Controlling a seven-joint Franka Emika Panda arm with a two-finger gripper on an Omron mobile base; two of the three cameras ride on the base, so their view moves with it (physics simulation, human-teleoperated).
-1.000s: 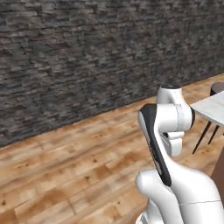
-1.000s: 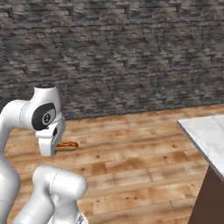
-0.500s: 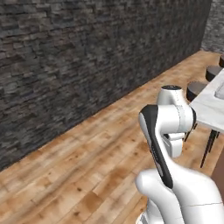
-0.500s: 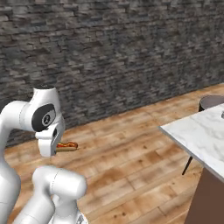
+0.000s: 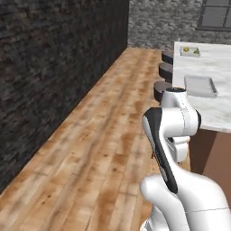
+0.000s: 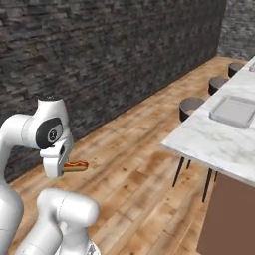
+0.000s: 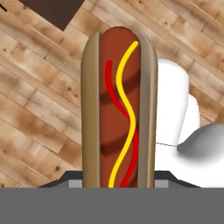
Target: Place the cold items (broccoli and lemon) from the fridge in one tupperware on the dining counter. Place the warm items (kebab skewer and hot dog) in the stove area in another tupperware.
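A hot dog point(image 7: 118, 109) in a tan bun, with red and yellow sauce lines, fills the middle of the hand view. My gripper point(image 7: 118, 183) is shut on its near end. In the right base view the hot dog point(image 6: 75, 166) sticks out sideways from the gripper point(image 6: 65, 167), held over the wooden floor. An empty grey tupperware point(image 5: 200, 85) point(image 6: 233, 109) lies on the white marble dining counter point(image 5: 216, 115) point(image 6: 204, 142). Farther along it lies a second tupperware point(image 5: 190, 51) with small yellow and green things inside, too small to name.
Round dark stools point(image 5: 161, 88) point(image 6: 191, 105) line the counter's left side on thin legs. A dark stone wall point(image 5: 45, 67) point(image 6: 99, 55) runs along the wooden floor point(image 5: 103, 149). Open floor lies between the wall and the stools.
The whole picture has swung as the base turned: the dining counter, stools and tupperware have come into view. The hot dog stays in the gripper and the arm keeps its pose.
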